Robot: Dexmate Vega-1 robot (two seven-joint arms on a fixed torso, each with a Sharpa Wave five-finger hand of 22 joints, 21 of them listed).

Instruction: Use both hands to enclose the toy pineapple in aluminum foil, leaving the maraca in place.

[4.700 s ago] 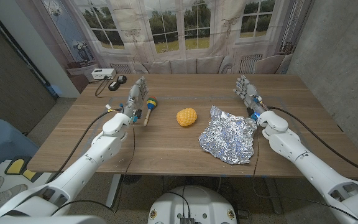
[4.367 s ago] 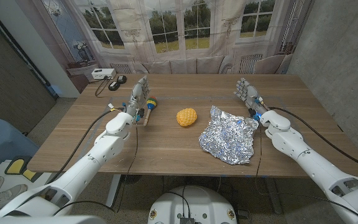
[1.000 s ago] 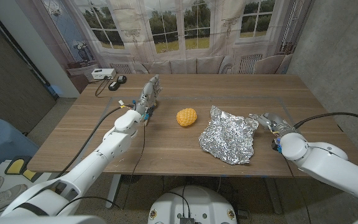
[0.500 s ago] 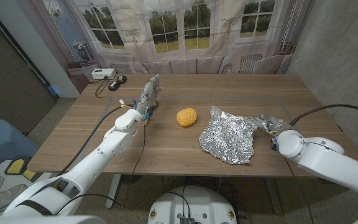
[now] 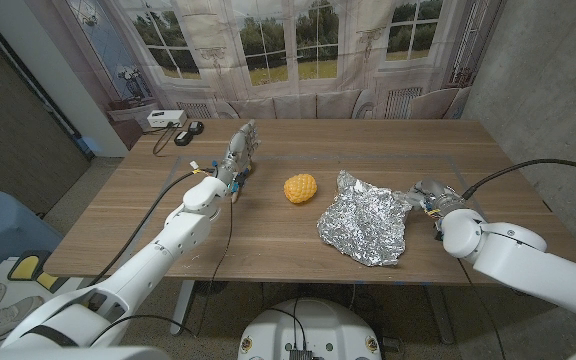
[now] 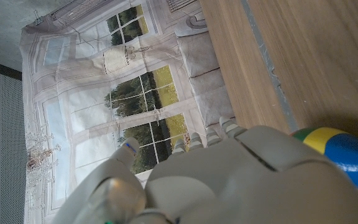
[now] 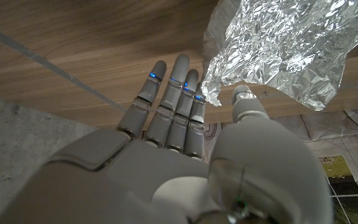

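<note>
Head view: one pineapple (image 5: pixel 300 188), one foil sheet (image 5: pixel 364 226).

Bare wooden bench (image 5: pixel 268 235) lies open across the frame's lower middle and between the yellow toy pineapple (image 5: pixel 300 188) and the crumpled aluminium foil sheet (image 5: pixel 365 222). The left robot hand (image 5: pixel 239 153) stands over the maraca (image 6: pixel 339 151), upper left.

A long wood-grain tabletop (image 5: pixel 268 240) stands before a printed backdrop curtain (image 5: pixel 268 50) showing paned windows, green lawn and trees. A grey concrete wall (image 5: pixel 538 80) rises on the right, a dark panelled wall (image 5: pixel 8 130) on the left. Daylight-toned light falls evenly.
</note>
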